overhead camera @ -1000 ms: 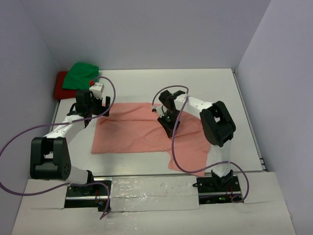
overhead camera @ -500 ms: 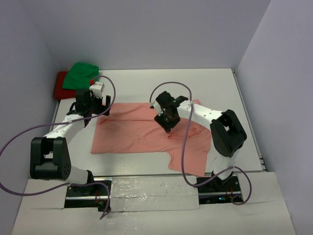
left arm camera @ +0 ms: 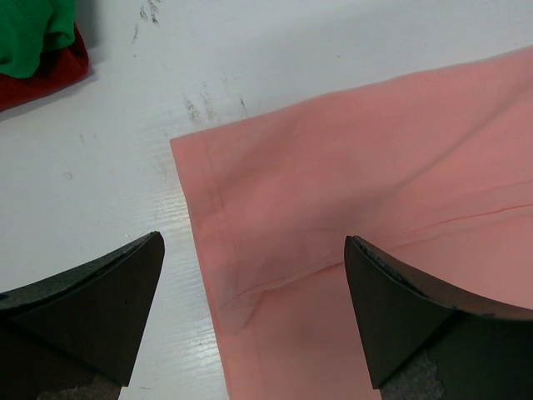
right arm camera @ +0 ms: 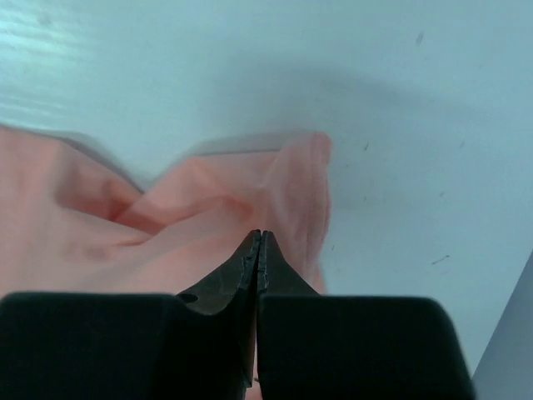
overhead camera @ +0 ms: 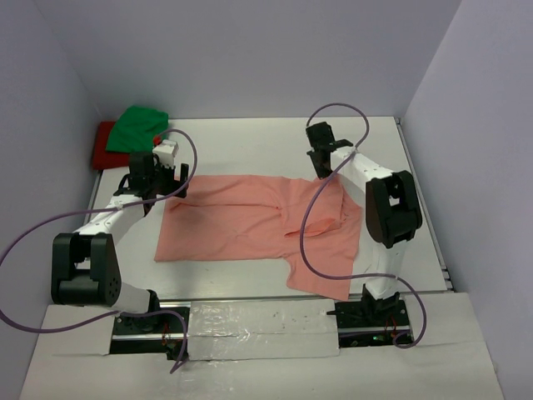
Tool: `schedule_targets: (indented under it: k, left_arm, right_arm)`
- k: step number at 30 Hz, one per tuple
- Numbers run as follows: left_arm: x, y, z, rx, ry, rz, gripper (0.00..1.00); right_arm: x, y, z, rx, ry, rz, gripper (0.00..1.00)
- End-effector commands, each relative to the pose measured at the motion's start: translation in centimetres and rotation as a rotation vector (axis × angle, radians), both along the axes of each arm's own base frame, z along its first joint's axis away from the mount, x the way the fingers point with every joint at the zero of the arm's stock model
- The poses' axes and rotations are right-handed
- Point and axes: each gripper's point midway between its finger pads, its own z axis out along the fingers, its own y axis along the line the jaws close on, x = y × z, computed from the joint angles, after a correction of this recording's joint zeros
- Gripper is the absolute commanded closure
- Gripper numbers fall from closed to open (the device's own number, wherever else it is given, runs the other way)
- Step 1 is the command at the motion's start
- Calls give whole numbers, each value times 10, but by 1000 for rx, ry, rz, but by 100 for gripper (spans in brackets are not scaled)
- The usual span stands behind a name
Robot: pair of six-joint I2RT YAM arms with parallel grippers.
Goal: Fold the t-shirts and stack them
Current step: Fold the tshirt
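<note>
White tabletop [overhead camera: 250, 142] carries the salmon-pink t-shirt [overhead camera: 241, 221] spread flat; right gripper [right arm camera: 258, 242] has jumped from mid-shirt to its far-right edge, jaws now closed, likely pinching cloth to fold; left gripper [left arm camera: 254, 250] stays open.

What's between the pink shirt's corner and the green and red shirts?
Only bare, scuffed table, in the left wrist view, separates the pink shirt from the green shirt and red shirt.

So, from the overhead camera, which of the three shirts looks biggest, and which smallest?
1. The pink shirt, spread flat, by far the largest.
2. The green shirt, bunched up.
3. The red shirt, least showing; it lies partly under the green one, so its real size is unsure.
</note>
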Motion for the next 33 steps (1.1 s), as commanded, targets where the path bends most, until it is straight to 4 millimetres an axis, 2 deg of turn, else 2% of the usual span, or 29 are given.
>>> schedule_targets:
  k: [1,2,9,16,28,31,33]
  left_arm:
    - [9,-2,18,-2,-40,-22,1]
    - [10,-3,17,-3,-38,-23,1]
    - [11,-4,16,-9,-36,-25,1]
    - [7,-4,18,-9,-39,-25,1]
    - [3,-6,20,-22,-44,-35,2]
    - [2,-7,20,-24,-44,-37,2]
    - [1,-7,23,-26,-48,-41,2]
  right_arm:
    - [-15,3,-11,27,68,-6,100]
    - [-24,3,-16,32,95,-1,100]
    - [-53,10,-10,99,163,23,100]
    - [-85,17,-12,161,262,47,100]
    - [-136,16,-14,208,381,79,100]
    - [-154,20,-20,237,455,103,100]
    - [-174,23,-24,262,546,139,100]
